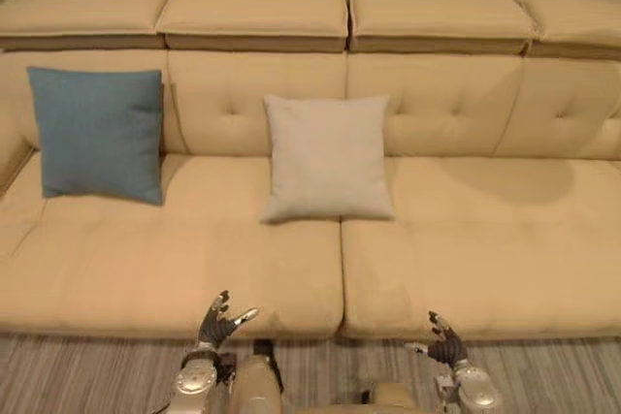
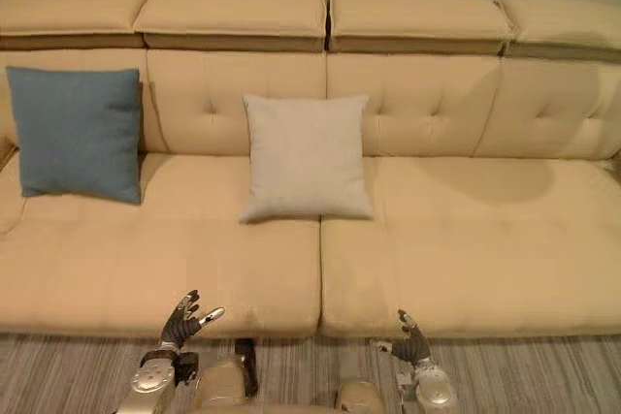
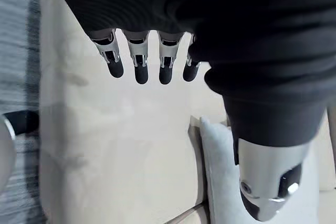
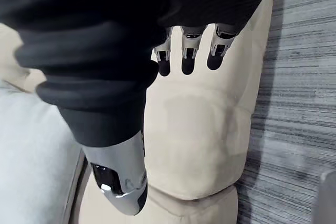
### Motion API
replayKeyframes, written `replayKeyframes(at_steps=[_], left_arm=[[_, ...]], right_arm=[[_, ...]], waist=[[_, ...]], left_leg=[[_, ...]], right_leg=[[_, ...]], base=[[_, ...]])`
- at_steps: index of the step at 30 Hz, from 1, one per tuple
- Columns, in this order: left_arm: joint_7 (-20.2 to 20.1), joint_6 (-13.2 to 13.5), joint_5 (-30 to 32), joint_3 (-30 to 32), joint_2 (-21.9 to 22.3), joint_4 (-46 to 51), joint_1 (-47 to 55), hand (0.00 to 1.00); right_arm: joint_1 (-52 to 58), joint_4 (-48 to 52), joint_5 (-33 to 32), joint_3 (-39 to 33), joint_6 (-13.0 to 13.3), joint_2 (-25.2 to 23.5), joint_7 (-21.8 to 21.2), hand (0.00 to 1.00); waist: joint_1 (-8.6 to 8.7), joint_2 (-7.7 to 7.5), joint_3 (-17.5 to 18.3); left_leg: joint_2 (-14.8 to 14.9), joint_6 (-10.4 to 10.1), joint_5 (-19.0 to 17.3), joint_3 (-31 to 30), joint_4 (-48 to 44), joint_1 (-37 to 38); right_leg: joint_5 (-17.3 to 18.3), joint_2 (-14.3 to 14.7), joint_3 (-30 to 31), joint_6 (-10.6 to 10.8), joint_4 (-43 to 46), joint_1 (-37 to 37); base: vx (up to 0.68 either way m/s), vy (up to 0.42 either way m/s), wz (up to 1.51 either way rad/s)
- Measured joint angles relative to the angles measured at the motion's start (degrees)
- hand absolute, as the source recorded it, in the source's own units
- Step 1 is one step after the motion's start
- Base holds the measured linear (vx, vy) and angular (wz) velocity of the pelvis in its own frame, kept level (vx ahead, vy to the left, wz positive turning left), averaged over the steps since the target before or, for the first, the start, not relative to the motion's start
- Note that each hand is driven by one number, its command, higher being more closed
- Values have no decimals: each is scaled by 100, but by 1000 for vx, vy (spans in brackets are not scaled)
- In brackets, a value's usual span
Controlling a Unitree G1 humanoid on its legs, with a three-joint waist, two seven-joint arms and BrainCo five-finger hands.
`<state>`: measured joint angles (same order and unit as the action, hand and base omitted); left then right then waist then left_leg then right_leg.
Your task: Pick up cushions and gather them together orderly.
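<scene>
Both ends of the tan sofa (image 1: 485, 239) cut off by frame. Blue cushion (image 1: 97, 133) near its left end, pale grey cushion (image 1: 328, 157) mid-seat over the seam; both square, propped on the backrest, well apart. Left hand (image 1: 215, 325), right hand (image 1: 444, 344) low before seat edge, fingers spread, empty.

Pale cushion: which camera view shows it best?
The left eye view: the pale cushion shows whole and centred, propped against the back of the sofa. The right eye view shows it equally whole. The wrist views catch just a part of it.
</scene>
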<state>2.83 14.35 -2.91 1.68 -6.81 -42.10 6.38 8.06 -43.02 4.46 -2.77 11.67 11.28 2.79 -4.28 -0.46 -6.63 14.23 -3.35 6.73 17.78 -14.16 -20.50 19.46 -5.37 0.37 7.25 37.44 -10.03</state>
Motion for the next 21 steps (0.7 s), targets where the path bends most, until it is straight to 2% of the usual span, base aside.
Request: replayKeyframes(at_steps=[2, 3, 4, 5, 6, 7, 8, 9, 10, 12, 13, 15, 17, 19, 21], left_arm=[[-1, -26, -43, -123, 82, -27, 36, 0], [-8, -40, -53, -168, 118, -28, 45, 0], [-9, -40, -58, -168, 123, -27, 45, 0], [-10, -37, -57, -165, 116, -25, 51, 0], [-10, -36, -53, -157, 102, -24, 79, 0], [-16, -37, -45, -155, 99, -26, 121, 0], [-20, -36, -42, -148, 99, -21, 136, 0], [-20, -34, -42, -141, 94, -17, 143, 0], [-21, -36, -42, -128, 89, -19, 198, 0], [-19, -36, -40, -127, 90, -19, 305, 0], [-5, -44, -38, -111, 54, -25, 356, 0], [10, -43, -33, -119, 39, -30, 439, 0], [8, -42, 23, -141, 31, -31, 428, 0], [7, -42, 24, -174, -7, -34, 406, 0], [-13, -43, 26, -253, -51, -34, 367, 0]], right_arm=[[-131, -97, -41, -17, -77, 37, 75, 0], [-121, -174, -51, -108, -100, 42, 85, 0], [-115, -185, -60, -155, -101, 27, 90, 0], [-43, -208, -103, -244, -101, 8, 104, 0], [-24, -227, -137, -320, -101, -1, 101, 0], [-12, -244, -170, -357, -100, 4, 106, 0], [5, -244, -170, -409, -102, 20, 122, 0], [7, -244, -169, -415, -102, 28, 124, 0], [-21, -245, -165, -429, -102, 25, 123, 0], [-102, -243, -163, -417, -102, 5, 122, 0], [-201, -281, -162, -416, -104, -81, 118, 0], [-179, -285, -161, -413, -101, -136, 81, 0], [-157, -289, -162, -478, -100, -117, 87, 0], [-151, -301, -162, -532, -101, -129, 85, 0], [-89, -330, -165, -568, -104, -126, 89, 0]], waist=[[68, 225, -89], [159, 255, -136], [185, 259, -141], [184, 194, -173], [178, 129, -163], [219, 112, -163], [223, 106, -168], [204, 114, -162], [184, 117, -160], [179, 149, -147], [180, 117, -126], [187, 10, -15], [256, -7, 20], [360, -18, 26], [385, -22, 31]], left_leg=[[168, 28, 418, -41, 597, -68], [237, -116, 218, -37, 846, -53], [254, -196, 135, 6, 867, -46], [237, -239, 84, 109, 590, 15], [167, -214, 64, 90, 190, 46], [29, -126, -173, -25, -475, 72], [-42, -51, -697, -108, -967, 137], [-43, -42, -923, -157, -1182, 187], [-76, -53, -1324, -315, -1413, 368], [-233, -210, -1682, -537, -1158, 684], [-348, -368, -1853, -496, -809, 856], [-552, -421, -1865, -329, -449, 990], [-778, -420, -1865, -303, -151, 1106], [-858, -419, -1865, -232, -82, 1158], [-880, -392, -1880, 44, -85, 1274]], right_leg=[[307, 279, -220, -323, -572, 69], [236, 325, -394, -454, -741, 86], [177, 301, -511, -556, -813, 101], [80, 193, -734, -716, -933, 87], [54, 83, -826, -734, -989, 74], [-56, 16, -829, -724, -1054, 75], [-199, -15, -799, -693, -1153, 51], [-273, -15, -759, -677, -1200, 3], [-391, -10, -605, -597, -1256, -89], [-464, 29, -356, -513, -1272, -218], [-541, 9, -100, -394, -1299, -326], [-813, -71, 112, -251, -1692, -305], [-1120, -112, 370, -171, -2252, -175], [-1311, -142, 544, -120, -2485, -113], [-1530, -126, 868, -47, -2671, -117]], base=[[-389, -264, 10], [-399, -214, 37], [-380, -139, 36], [-274, -63, 16], [-312, -76, 11], [-301, -42, 5], [-279, -4, 4], [-306, 113, -22], [-217, 144, -40], [-190, 183, -59], [-186, 188, -59], [-136, 176, -54], [-39, 188, -49], [9, 178, -47], [48, 128, -76]])
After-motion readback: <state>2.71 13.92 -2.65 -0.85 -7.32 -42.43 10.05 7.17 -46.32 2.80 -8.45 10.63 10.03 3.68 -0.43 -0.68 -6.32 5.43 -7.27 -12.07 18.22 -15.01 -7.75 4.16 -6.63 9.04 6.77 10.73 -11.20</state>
